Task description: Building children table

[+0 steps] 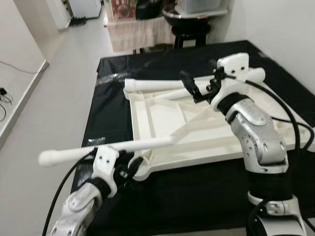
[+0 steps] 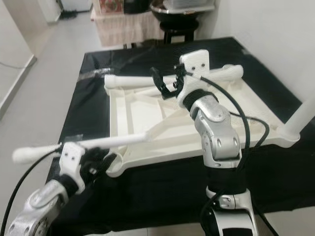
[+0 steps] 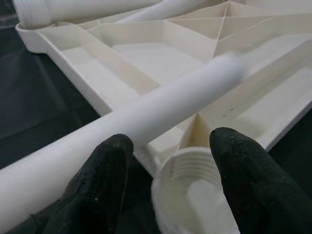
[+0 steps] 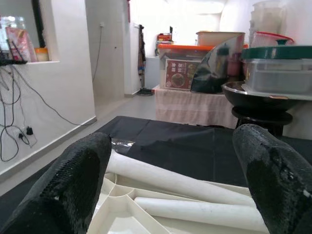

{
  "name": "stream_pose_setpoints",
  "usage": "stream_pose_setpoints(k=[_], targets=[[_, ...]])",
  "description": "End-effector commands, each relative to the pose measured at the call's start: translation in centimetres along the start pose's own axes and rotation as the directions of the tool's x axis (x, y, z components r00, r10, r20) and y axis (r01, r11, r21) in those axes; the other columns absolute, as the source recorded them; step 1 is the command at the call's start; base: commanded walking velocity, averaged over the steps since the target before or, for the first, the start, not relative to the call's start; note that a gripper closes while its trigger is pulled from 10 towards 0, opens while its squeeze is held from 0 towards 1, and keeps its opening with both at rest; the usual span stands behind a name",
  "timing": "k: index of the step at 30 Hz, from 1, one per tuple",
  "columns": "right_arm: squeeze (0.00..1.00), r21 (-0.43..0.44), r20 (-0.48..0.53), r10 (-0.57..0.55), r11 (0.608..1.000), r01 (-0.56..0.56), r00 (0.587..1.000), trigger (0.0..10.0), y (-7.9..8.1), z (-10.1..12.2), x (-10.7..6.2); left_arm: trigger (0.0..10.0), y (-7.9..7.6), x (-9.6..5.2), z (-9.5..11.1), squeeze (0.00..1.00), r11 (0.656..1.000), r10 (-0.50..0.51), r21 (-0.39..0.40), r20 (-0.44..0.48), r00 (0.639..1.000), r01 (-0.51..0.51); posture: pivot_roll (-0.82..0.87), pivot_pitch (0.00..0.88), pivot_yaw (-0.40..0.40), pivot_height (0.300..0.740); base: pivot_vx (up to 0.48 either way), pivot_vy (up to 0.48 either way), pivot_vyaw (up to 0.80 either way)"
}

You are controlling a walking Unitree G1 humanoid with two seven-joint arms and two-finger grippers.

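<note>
The white children's table top (image 1: 167, 118) lies upside down on a black-covered surface. My left gripper (image 1: 129, 167) is open at its near left corner, its fingers (image 3: 97, 185) on either side of a threaded leg socket (image 3: 192, 195). A loose white leg (image 1: 108, 149) crosses just above that gripper and sticks out to the left; I cannot tell whether it rests on a finger. My right gripper (image 1: 197, 88) hangs open and empty over the far side of the top. Another leg (image 1: 152, 85) lies along the far edge, and one leg (image 2: 300, 118) stands upright at the right corner.
The black cover (image 1: 108, 108) ends at a grey floor (image 1: 54, 98) on the left. Behind stand a stool with a dark bowl (image 1: 192, 19) and a cloth-draped low table (image 1: 138, 32). A white wall is close on the right. Cables (image 1: 5, 96) lie by the left wall.
</note>
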State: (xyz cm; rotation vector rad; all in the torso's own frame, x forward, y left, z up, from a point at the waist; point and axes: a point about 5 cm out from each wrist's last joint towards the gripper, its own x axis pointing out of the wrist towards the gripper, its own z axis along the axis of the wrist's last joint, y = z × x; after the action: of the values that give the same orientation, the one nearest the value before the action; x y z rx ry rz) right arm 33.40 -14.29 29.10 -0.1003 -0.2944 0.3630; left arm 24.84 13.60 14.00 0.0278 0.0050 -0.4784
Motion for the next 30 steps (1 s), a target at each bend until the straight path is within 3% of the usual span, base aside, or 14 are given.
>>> stream_pose_setpoints(k=[1, 10, 13, 14, 15, 17, 18, 21, 22, 23, 24, 28, 30], targets=[[0.0, 0.01, 0.015, 0.022, 1.0, -0.022, 1.0, 10.0, 0.6, 0.6, 0.3, 10.0, 0.0, -0.1, 0.0, 0.0, 1.0, -0.016, 0.012, -0.005, 1.0, 0.016, -0.09, 0.1, 0.045, 0.74, 0.0, 0.0, 0.0], [0.0, -0.017, -0.049, 0.078, 0.997, -0.079, 0.996, 10.0, 2.0, -1.1, -0.1, 10.0, 0.7, 0.0, -0.3, 0.0, 1.0, 0.029, 0.012, -0.02, 0.999, -0.029, -0.09, 0.091, 0.04, 0.74, 0.0, 0.0, 0.0], [0.0, -0.04, -0.054, 0.07, 0.997, -0.072, 0.996, 10.0, 1.8, -0.9, 0.1, 10.0, 0.7, 0.0, -0.4, 0.0, 0.999, 0.029, -0.013, -0.02, 0.999, -0.029, -0.1, 0.091, 0.042, 0.74, 0.0, 0.0, 0.0], [0.0, -0.09, -0.028, 0.065, 0.994, -0.068, 0.997, 10.0, 1.1, 0.5, 1.1, 10.0, 0.7, 0.1, -0.5, 0.0, 0.999, 0.023, -0.035, -0.019, 1.0, -0.023, -0.11, 0.091, 0.043, 0.74, 0.0, 0.0, 0.0], [0.0, -0.09, -0.028, 0.065, 0.994, -0.068, 0.997, 10.0, 1.1, 0.5, 1.1, 10.0, 0.7, 0.1, -0.5, 0.0, 0.999, 0.023, -0.035, -0.019, 1.0, -0.023, -0.11, 0.091, 0.043, 0.74, 0.0, 0.0, 0.0], [0.0, -0.152, 0.062, 0.055, 0.987, -0.045, 0.997, 10.0, -0.1, 4.5, 3.3, 10.0, 0.4, 0.4, -0.7, 0.0, 0.999, 0.009, -0.05, -0.014, 1.0, -0.01, -0.11, 0.09, 0.043, 0.74, 0.0, 0.0, 0.0], [0.0, -0.152, 0.062, 0.055, 0.987, -0.045, 0.997, 10.0, -0.1, 4.5, 3.3, 10.0, 0.4, 0.4, -0.7, 0.0, 0.999, 0.009, -0.05, -0.014, 1.0, -0.01, -0.11, 0.09, 0.043, 0.74, 0.0, 0.0, 0.0], [0.0, -0.228, 0.286, 0.05, 0.974, 0.017, 0.957, 10.0, -0.7, 14.1, 5.8, 10.0, 0.1, 0.5, -0.8, 0.0, 0.999, -0.003, -0.047, -0.01, 1.0, 0.003, -0.11, 0.104, 0.043, 0.74, 0.0, 0.0, 0.0], [0.0, -0.228, 0.286, 0.05, 0.974, 0.017, 0.957, 10.0, -0.7, 14.1, 5.8, 10.0, 0.1, 0.5, -0.8, 0.0, 0.999, -0.003, -0.047, -0.01, 1.0, 0.003, -0.11, 0.104, 0.043, 0.74, 0.0, 0.0, 0.0], [0.0, -0.238, 0.345, 0.057, 0.971, 0.029, 0.937, 10.0, -0.4, 16.7, 5.9, 10.0, 0.0, 0.5, -0.9, 0.0, 0.999, -0.003, -0.047, -0.01, 1.0, 0.003, -0.11, 0.111, 0.042, 0.74, 0.0, 0.0, 0.0], [0.0, -0.238, 0.345, 0.057, 0.971, 0.029, 0.937, 10.0, -0.4, 16.7, 5.9, 10.0, 0.0, 0.5, -0.9, 0.0, 0.999, -0.003, -0.047, -0.01, 1.0, 0.003, -0.11, 0.111, 0.042, 0.74, 0.0, 0.0, 0.0], [0.0, -0.254, 0.447, 0.111, 0.967, 0.008, 0.888, 10.0, 0.9, 20.8, 5.7, 10.0, 0.0, 0.3, -1.0, 0.0, 0.999, -0.003, -0.051, -0.013, 1.0, 0.003, -0.1, 0.124, 0.049, 0.74, 0.0, 0.0, 0.0], [0.0, -0.257, 0.454, 0.13, 0.966, -0.011, 0.881, 10.0, 1.4, 21.1, 5.8, 10.0, 0.1, 0.3, -1.0, 0.0, 0.999, -0.005, -0.049, -0.015, 1.0, 0.004, -0.1, 0.129, 0.051, 0.74, 0.0, 0.0, 0.0]])
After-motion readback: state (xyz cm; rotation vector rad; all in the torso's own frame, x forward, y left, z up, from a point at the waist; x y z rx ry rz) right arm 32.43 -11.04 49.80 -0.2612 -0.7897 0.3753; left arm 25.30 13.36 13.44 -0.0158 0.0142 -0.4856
